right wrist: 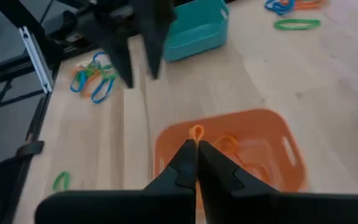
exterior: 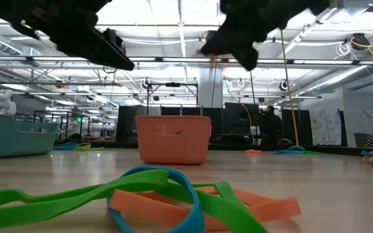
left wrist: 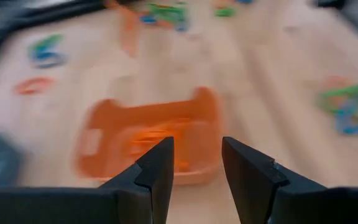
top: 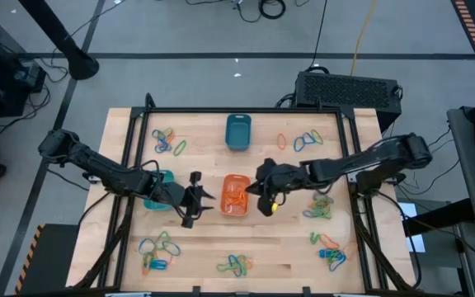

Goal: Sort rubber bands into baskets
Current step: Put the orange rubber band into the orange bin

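The right gripper [right wrist: 196,149] hangs over the orange basket [top: 236,195], its fingers pressed together on a thin orange rubber band [right wrist: 196,132] whose small loop pokes out just past the tips. It is held there, presumably, because the band's colour matches that basket, which already has several orange bands lying in it. A release from this spot should let the band fall inside the walls.

The left gripper [left wrist: 196,163] hovers just beside the same basket on the other side, its fingers parted with nothing between them. It looks to be waiting clear of the rim so the two arms do not meet.

In the high view the orange basket sits mid-tabletop with its long axis running from the near edge toward the far one. The dark teal basket [top: 237,131] stands farther back, lined up the same way. The lighter turquoise basket [top: 160,198] lies under the left arm, mostly hidden, so its direction cannot be told.

The pinched band points out along the fingers, its loop end away from the wrist. Mixed clusters of rubber bands [top: 168,142] remain scattered around the wooden tabletop [top: 287,247], well apart from the baskets, so sorting seems far from finished.
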